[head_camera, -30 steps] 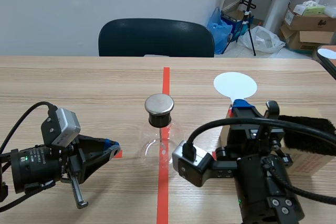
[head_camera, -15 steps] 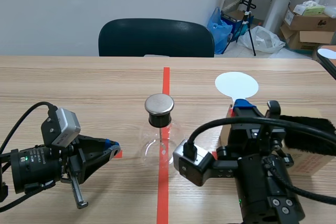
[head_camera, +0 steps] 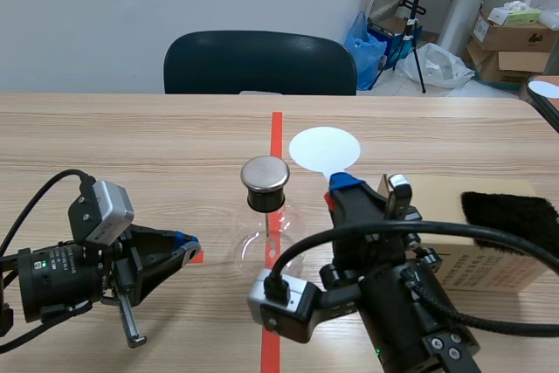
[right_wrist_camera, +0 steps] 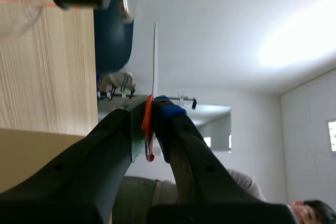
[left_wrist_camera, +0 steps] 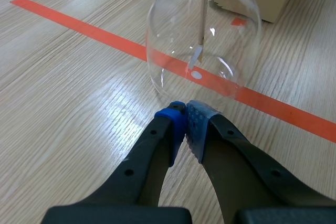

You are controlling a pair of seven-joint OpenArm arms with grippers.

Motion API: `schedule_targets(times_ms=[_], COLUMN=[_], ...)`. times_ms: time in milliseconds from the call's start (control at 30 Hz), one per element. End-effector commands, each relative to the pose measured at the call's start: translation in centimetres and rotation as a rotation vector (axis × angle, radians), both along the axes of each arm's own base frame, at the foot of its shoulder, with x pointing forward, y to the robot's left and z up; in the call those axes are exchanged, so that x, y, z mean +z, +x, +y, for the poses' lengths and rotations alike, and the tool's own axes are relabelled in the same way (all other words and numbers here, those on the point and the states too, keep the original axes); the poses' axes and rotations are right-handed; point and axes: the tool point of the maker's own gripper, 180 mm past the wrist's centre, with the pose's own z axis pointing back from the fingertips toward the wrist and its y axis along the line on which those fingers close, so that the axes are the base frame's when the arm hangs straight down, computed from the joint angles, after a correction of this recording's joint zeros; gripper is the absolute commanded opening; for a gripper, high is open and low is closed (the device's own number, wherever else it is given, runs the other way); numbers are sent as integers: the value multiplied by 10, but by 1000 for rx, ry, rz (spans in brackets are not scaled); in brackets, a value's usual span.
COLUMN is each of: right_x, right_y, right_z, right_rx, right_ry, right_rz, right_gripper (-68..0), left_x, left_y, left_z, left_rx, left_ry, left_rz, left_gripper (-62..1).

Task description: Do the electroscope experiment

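An electroscope (head_camera: 265, 216) stands upright at mid-table on the orange-red tape line, its flat, round metal cap (head_camera: 265, 174) on a black collar over a clear, rounded glass flask (left_wrist_camera: 202, 51), with bare wood grain open beyond it to the table's far edge (head_camera: 131, 95). The right gripper (right_wrist_camera: 152, 109), just right of the electroscope, pinches the orange-red handle of a thin white disc paddle (head_camera: 324, 148), held flat with the disc just beside the cap. The left gripper (left_wrist_camera: 185, 116) lies low left of the flask, fingers pressed together on nothing, tips pointing at the glass. A cardboard box (head_camera: 480, 259) topped with black fur (head_camera: 509, 209) sits farther right.
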Motion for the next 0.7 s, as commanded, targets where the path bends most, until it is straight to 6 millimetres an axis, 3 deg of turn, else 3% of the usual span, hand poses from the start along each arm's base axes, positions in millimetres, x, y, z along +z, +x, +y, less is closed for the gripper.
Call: schedule_targets(times_ms=[0, 333, 667], right_x=[8, 6, 5], right_y=[3, -14, -17], right_z=[3, 35, 39], right_rx=[25, 224, 253], right_ry=[7, -4, -5], right_rz=[-30, -19, -17], right_gripper=[-665, -665, -665], left_x=[10, 10, 10], left_y=[2, 2, 2], left_z=[-5, -5, -5], left_rx=[-5, -5, -5], left_ry=[-28, -28, -28], left_rz=[-25, -25, -25], left_gripper=[-577, -577, -577])
